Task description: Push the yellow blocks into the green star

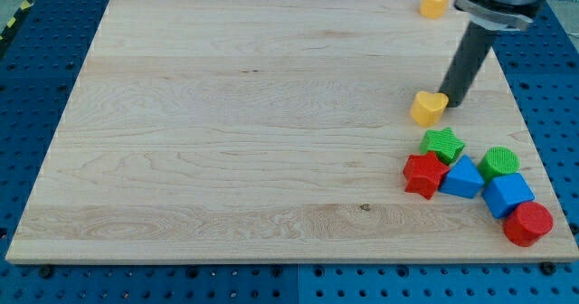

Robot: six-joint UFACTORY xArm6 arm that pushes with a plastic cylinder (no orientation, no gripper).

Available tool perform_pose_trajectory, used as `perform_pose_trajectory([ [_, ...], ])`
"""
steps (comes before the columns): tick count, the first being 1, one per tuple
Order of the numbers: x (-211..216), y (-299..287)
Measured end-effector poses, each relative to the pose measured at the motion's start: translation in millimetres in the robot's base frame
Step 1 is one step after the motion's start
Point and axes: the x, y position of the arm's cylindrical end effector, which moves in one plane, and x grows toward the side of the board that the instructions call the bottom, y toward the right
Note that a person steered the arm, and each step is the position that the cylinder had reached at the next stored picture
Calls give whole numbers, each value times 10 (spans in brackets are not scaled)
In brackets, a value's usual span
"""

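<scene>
While no writing or labels readable anywhere, counts clear: two yellow, two green, two red, two blue blocks on wooden board [226, 132]. No containers. Landmark: green star [442, 144]. Yellow heart [428, 108] just above star, apart from it. Yellow hexagon [434, 1] far above star, at board's top edge. My tip [452, 100] touching heart's right side, above star. No fingers on me, just bare rod. Red star [423, 175] touching green star from below; blue block [463, 177], green cylinder [499, 162], blue cube [507, 194], red cylinder [527, 223] clustered to star's lower right.

Bright, even overhead light falls on the pale wooden desk [253, 123]; shadows beneath the blocks are short and soft, glare is slight, and focus holds sharp to the edges.
</scene>
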Motion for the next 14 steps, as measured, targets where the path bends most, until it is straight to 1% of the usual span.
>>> perform_pose_trajectory([
  [2, 28, -389],
  [3, 297, -389],
  [4, 370, -404],
  [5, -151, -686],
  [6, -848, -1000],
  [7, -1600, -1048],
  [8, -2114, -686],
  [9, -2201, -9],
  [11, -2265, 525],
  [13, -2276, 542],
  [14, -2267, 666],
])
